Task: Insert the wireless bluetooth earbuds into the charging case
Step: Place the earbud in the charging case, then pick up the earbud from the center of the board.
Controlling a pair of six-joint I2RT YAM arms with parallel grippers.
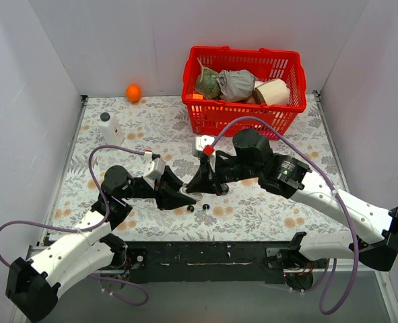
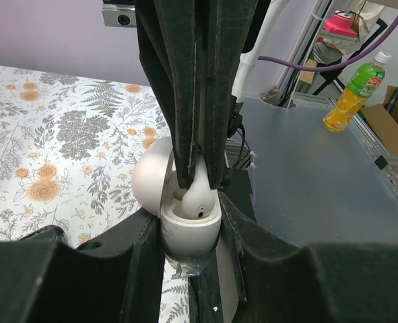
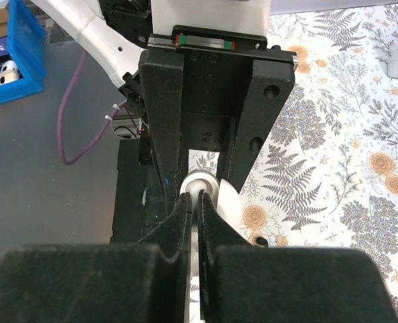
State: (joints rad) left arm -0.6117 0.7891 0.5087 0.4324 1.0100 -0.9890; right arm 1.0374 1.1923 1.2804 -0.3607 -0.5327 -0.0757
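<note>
From above, the left gripper (image 1: 180, 197) and right gripper (image 1: 209, 183) met tip to tip over the floral bench (image 1: 266, 212). Two tiny black beads (image 1: 190, 208) lay just in front of them, and a red basket (image 1: 242, 118) stood behind.

In the left wrist view, the left gripper was clamped on an open white case (image 2: 188, 232), its lid (image 2: 150, 176) tipped back. The right gripper reached down from above, pinched on a white earbud (image 2: 197, 196) that sat partly in the case.

In the right wrist view, the right gripper's fingers were nearly together, with the case just beyond them.
</note>
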